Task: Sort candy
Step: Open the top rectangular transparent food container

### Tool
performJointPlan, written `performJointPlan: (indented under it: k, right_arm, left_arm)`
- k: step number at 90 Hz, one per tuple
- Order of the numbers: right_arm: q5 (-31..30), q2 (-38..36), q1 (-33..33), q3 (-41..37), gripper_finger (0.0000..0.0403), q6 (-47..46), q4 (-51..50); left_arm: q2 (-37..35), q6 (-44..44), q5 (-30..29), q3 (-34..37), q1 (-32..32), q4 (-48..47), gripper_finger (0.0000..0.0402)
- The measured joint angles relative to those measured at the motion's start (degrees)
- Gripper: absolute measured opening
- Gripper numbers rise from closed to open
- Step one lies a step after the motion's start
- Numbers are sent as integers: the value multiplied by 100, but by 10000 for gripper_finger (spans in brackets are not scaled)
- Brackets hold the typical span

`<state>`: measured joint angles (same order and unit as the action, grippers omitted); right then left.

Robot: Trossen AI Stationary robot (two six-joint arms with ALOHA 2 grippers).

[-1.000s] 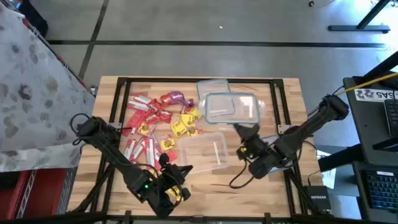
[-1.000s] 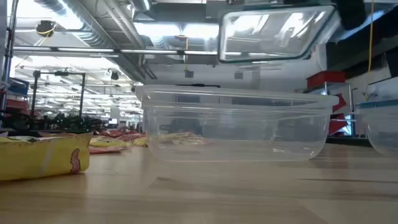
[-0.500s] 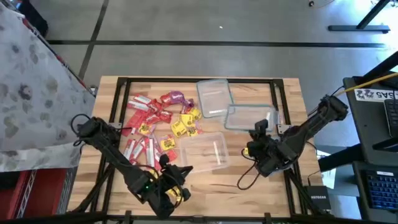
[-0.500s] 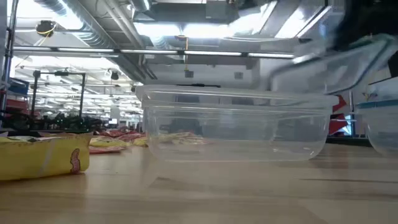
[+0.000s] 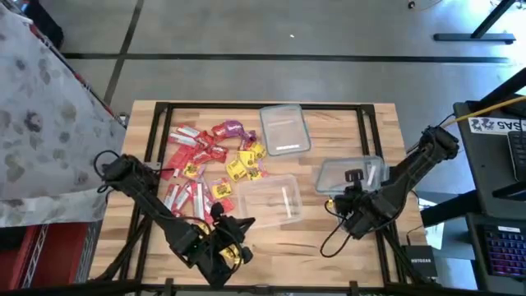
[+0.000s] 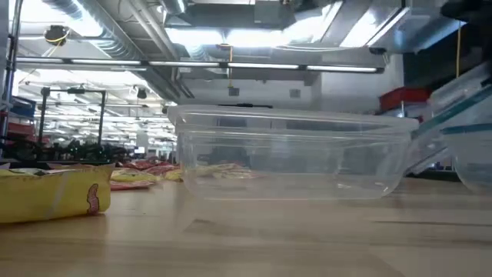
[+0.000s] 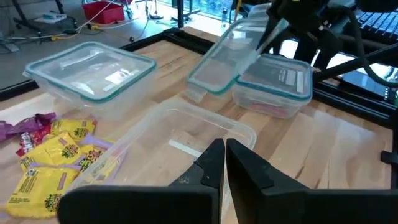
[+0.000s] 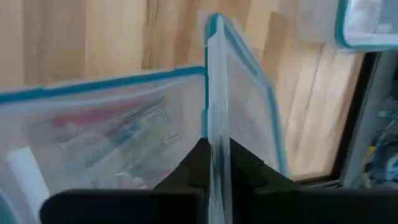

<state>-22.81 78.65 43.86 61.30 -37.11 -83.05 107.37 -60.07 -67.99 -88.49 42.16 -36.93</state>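
Slatted wooden table (image 5: 329, 247), crinkly candy (image 5: 215, 156), right gripper (image 8: 214, 163) pinching clear lid (image 8: 242, 99)

- Near right part of the surface (image 5: 288, 242): bare wood in front of the open tub (image 5: 269, 200), free for passage.
- Left half: candy (image 5: 209, 160) lies scattered and close together, leaving little bare wood between the packets.
- Back centre: lidded tub (image 5: 284, 129) stands apart from the open tub, a strip of bare wood between them.
- Right edge: right end effector (image 5: 355, 182) grips a clear lid (image 7: 231, 59), tilted over another tub (image 7: 277, 84), blocking that side.
- Near left edge: left end effector (image 7: 225, 163), fingers together, sits just beside the open tub.
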Motion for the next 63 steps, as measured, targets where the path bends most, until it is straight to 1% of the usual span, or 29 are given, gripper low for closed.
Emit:
performJointPlan:
  k: [16, 30, 41, 52, 63]
  right_arm:
    - [-81, 0, 0, -2, 31, -3, 110]
    - [-105, 0, 0, -4, 36, 132, 238]
    - [-112, 0, 0, -4, 37, 154, 263]
    - [-250, 0, 0, -7, 38, 156, 267]
    - [-355, 0, 0, -7, 58, 248, 464]
  left_arm:
    - [0, 0, 18, 0, -1, -7, 0]
    - [0, 1, 336, 0, 0, -17, 0]
    - [0, -20, 889, 0, 14, -94, 0]
    - [-4, -337, 1465, -1, 77, -367, 0]
    - [-16, -794, 2109, -2, 165, -854, 0]
